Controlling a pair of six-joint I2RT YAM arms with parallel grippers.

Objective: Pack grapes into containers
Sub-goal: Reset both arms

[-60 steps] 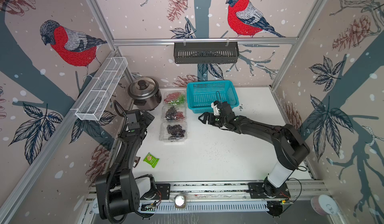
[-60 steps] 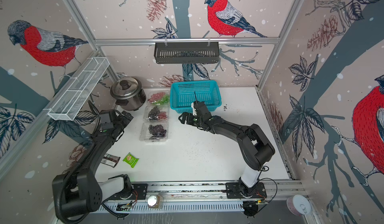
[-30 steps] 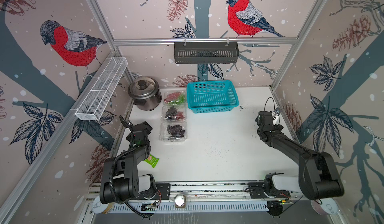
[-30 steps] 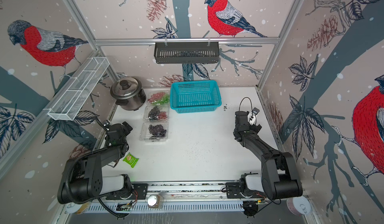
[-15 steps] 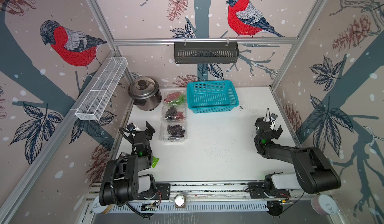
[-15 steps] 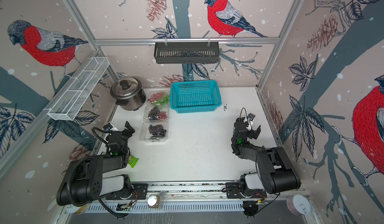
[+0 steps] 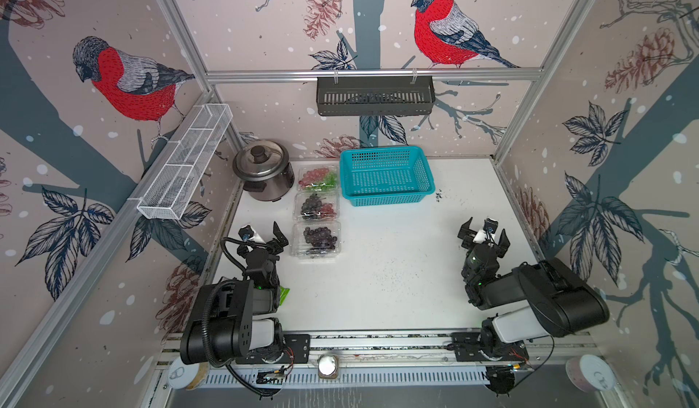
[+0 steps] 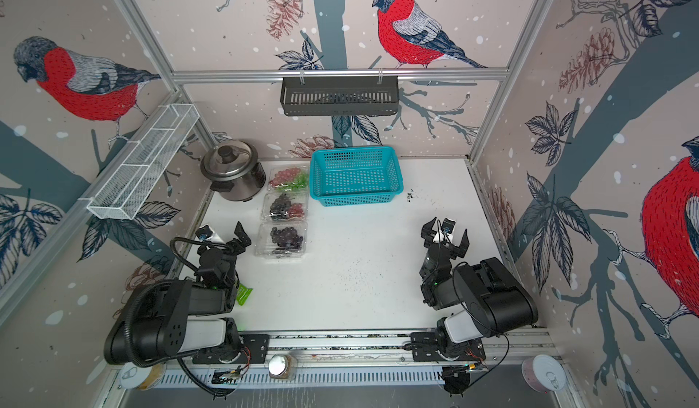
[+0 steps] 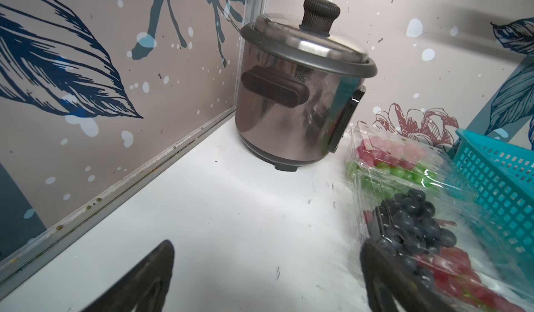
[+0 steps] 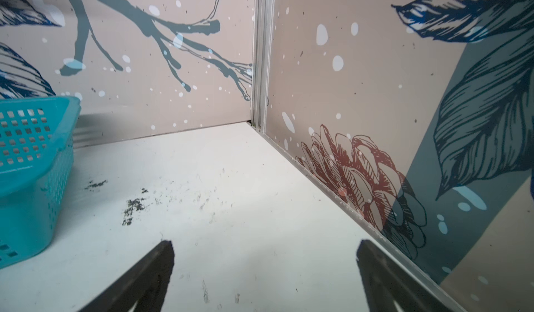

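The left end effector point(image 7: 261, 236) and right end effector point(image 7: 484, 234) both gape empty, apparently parked either side of mid-frame, since the grapes point(image 7: 319, 236) sit inside three clamshell containers point(image 7: 316, 255) lined up left of centre beside the teal basket point(image 7: 386, 199).

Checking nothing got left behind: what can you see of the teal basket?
The teal basket is rectangular plastic, its walls and floor pierced with small square holes, with a solid rim. It stands upright at the far edge of the white table, empty. The farthest grape box sits close at its side; whether they touch is unclear.
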